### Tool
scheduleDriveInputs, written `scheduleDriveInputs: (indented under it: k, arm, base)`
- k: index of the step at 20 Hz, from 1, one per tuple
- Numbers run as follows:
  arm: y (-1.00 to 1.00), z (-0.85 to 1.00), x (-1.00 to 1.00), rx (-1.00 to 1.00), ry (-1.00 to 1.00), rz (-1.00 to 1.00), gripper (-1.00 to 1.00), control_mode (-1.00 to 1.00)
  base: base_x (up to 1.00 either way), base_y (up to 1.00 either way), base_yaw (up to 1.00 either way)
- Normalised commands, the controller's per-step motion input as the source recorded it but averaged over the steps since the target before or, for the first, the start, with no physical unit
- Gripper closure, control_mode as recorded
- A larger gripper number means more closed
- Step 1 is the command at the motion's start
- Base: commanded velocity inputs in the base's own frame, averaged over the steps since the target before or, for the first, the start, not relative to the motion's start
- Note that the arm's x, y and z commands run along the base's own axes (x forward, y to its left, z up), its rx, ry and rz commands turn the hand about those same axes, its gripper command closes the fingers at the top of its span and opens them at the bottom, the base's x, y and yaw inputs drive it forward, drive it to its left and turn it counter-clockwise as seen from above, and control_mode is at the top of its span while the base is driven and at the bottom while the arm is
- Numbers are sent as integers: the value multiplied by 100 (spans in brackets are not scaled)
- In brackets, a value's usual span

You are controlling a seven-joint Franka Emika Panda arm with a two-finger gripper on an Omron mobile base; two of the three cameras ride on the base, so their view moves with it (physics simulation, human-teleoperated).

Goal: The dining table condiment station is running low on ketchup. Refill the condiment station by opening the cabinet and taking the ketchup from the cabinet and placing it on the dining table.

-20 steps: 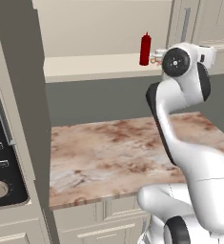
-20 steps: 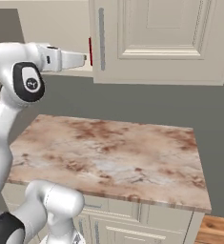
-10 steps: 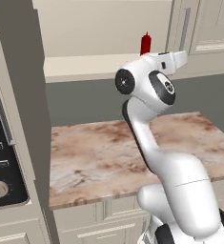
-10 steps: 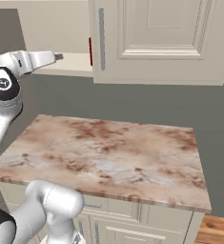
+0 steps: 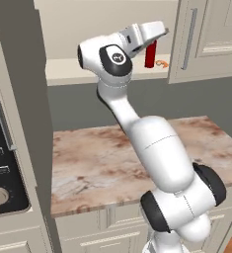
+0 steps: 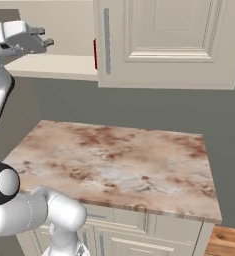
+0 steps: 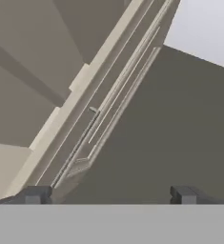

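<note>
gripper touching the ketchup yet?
Apart. Right base view: the open gripper hangs left of the ketchup, with bare shelf between them.

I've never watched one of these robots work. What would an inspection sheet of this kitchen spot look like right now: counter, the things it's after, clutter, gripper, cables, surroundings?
Surface: marbled counter below the arm, bare stone.
Job's things: ketchup stands upright on the shelf of the cabinet, partly behind the arm; not held. The left door is swung open; the neighbouring door is shut.
Clutter: small orange item on the shelf beside the ketchup; too small to identify.
Grippers: gripper raised at shelf height, jaws open, nothing between them.
Cables: nothing seen.
Surroundings: stove with knobs at the left, drawers under the counter, grey wall behind.
</note>
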Motion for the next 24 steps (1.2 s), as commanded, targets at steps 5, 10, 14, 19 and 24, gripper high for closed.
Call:
scheduleDriveInputs:
  k: [5, 10, 14, 19, 24]
  arm:
    - [-4, -3, 5, 0, 0, 0, -100, -100]
    - [-47, -50, 2, 5, -2, 0, -100, -100]
    - [-61, -61, 19, 1, -1, 0, -100, -100]
    - [-37, -22, 60, 0, 8, 2, -100, -100]
    - [-14, -8, 39, 0, 0, 14, -100, -100]
  base:
    - [0, 0, 0]
    - [0, 0, 0]
    - [0, 0, 0]
    - [0, 0, 0]
    - [0, 0, 0]
